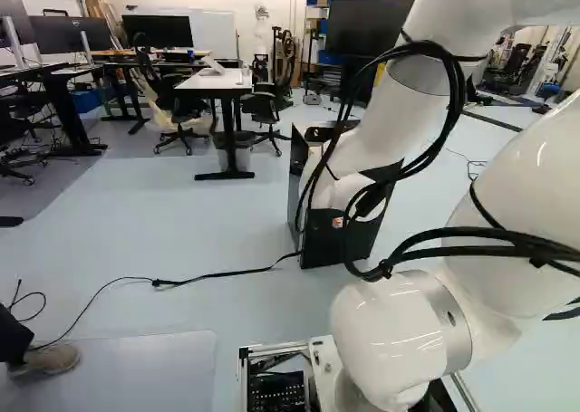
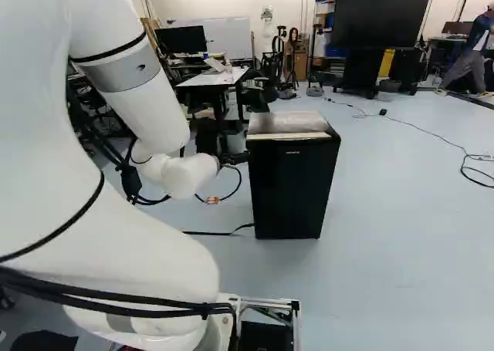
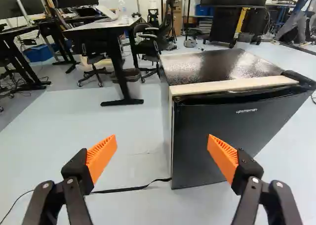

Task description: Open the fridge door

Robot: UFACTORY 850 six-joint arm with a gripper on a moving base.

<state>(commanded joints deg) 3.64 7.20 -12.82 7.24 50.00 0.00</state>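
The gripper (image 2: 234,157) shows as a dark shape at the arm's end, by the fridge's left edge in the right base view. In the wrist view the gripper (image 3: 162,151) stands open, its orange pads wide apart with nothing between them. Ahead of it is the black fridge (image 3: 224,136), its door shut and facing the camera at an angle. One finger overlaps the door's lower front in this view; contact cannot be told. A light strip (image 3: 232,85) runs along the top front edge. The arm hides much of the fridge (image 1: 333,242) in the left base view.
A black cable (image 1: 217,274) lies on the floor and leads to the fridge. Beyond stand a white-topped table (image 1: 216,81), office chairs (image 1: 177,104) and a large screen (image 2: 382,15). A person's shoe (image 1: 50,359) shows at the left base view's lower left.
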